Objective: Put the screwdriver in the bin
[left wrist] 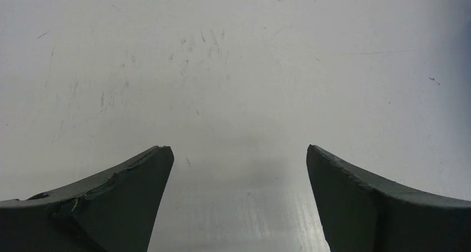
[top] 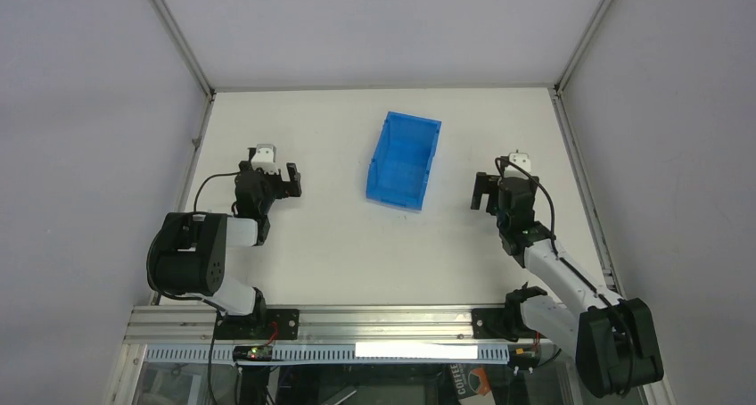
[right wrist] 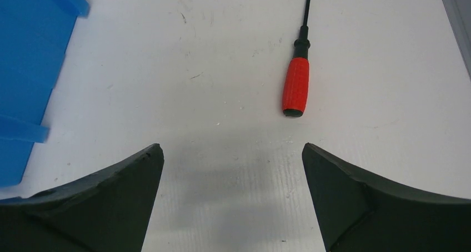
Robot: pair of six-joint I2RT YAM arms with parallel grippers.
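The screwdriver (right wrist: 295, 85) lies on the white table, red handle toward me and thin dark shaft pointing away. It sits ahead of my right gripper (right wrist: 232, 146) and slightly to its right, not touching it. That gripper is open, with nothing between its fingers. The blue bin (right wrist: 33, 52) fills the left edge of the right wrist view. In the top view the bin (top: 413, 119) stands at the table's middle, with the right gripper (top: 486, 193) to its right and the left gripper (top: 290, 182) to its left. My left gripper (left wrist: 239, 149) is open over bare table. The top view does not show the screwdriver.
Metal frame rails (top: 579, 155) run along the table's side edges, and grey walls enclose the space. A rail corner (right wrist: 458, 19) shows at the right of the right wrist view. The arm bases (top: 258, 320) sit on the near edge.
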